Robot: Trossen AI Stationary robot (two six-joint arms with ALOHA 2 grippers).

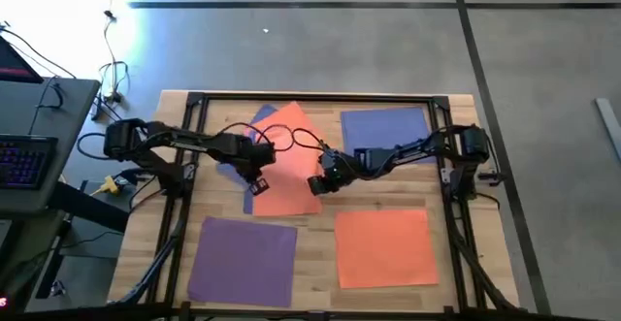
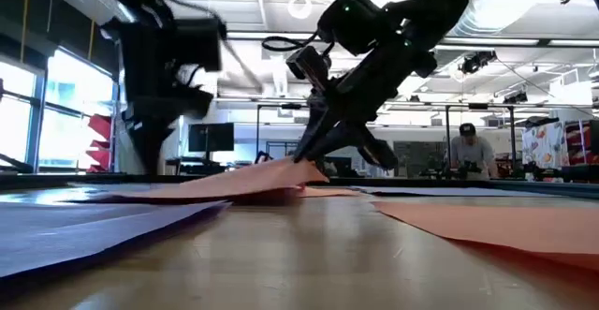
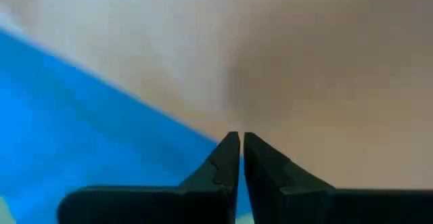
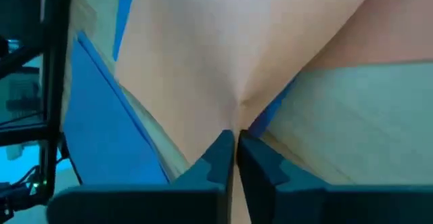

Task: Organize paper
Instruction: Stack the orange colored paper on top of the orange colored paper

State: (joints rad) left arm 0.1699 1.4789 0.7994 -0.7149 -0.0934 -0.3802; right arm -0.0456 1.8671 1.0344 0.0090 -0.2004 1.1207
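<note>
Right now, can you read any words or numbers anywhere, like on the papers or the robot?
None can be read.
The orange sheet pinched by the right gripper: plain, no writing.
The other paper, such as the purple sheet: plain too.
The colourful poster in the room behind the table: too small and blurred to read.
The keyboard beside the table: keys too small to read.

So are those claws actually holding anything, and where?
Yes: the right gripper pinches the middle orange sheet at its lifted right corner. The left gripper is shut at that sheet's left edge, but empty.
</note>
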